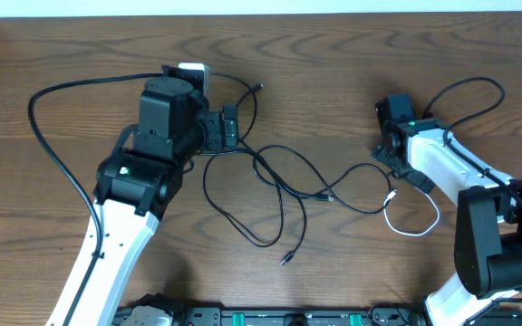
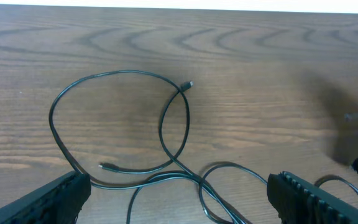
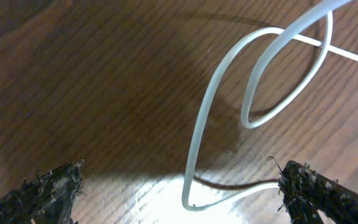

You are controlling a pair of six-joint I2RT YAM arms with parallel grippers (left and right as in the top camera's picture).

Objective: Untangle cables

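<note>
My left gripper and right gripper both stand spread wide, grasping nothing. Black cables lie tangled mid-table; the white cable loops below my right gripper, nearer the right edge.

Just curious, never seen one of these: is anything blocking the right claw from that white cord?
Nothing visible. The open right gripper hangs over the white cable, which loops on the table between its fingers.

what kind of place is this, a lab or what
Likely a robot lab bench: a left arm and a right arm stand at a wood-grain table, with loose black cables and a white cable laid on it.
</note>
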